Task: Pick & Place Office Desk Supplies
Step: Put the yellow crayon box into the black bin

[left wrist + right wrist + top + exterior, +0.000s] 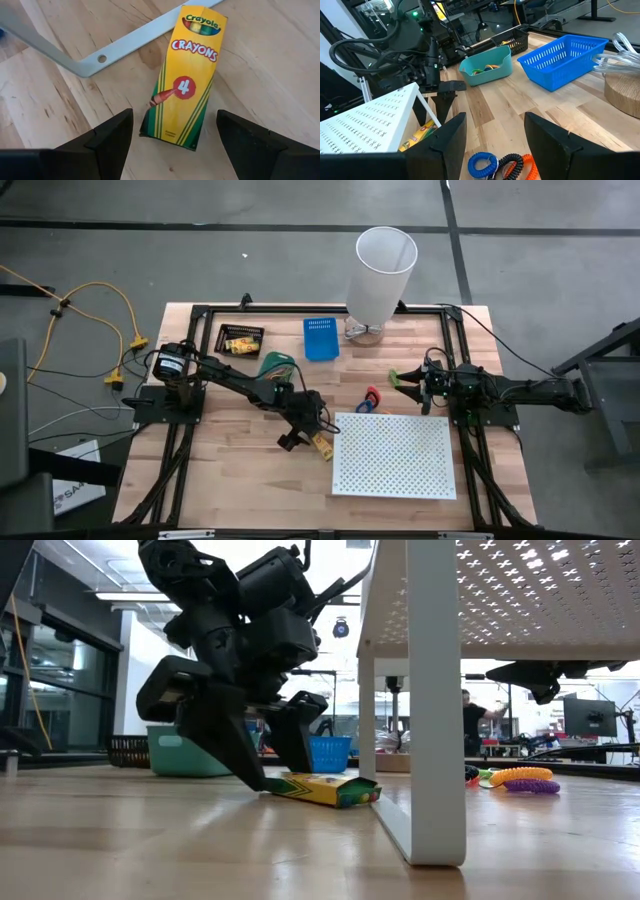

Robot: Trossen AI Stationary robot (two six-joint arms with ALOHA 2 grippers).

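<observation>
Robotics lab, grey floor (pixel 120 260), monitor (pixel 590 717), ceiling strip lights (pixel 125 596), wooden bench (pixel 250 480) on frame

Grey concrete floor (pixel 250 265) surrounds the wooden desk (pixel 250 480), crossed by dark seams. Yellow cables (pixel 95 305) trail at the left. Beyond, ceiling strip lights (pixel 125 597) glow, and a person (pixel 470 720) (far off) stands among monitors (pixel 590 718).
</observation>
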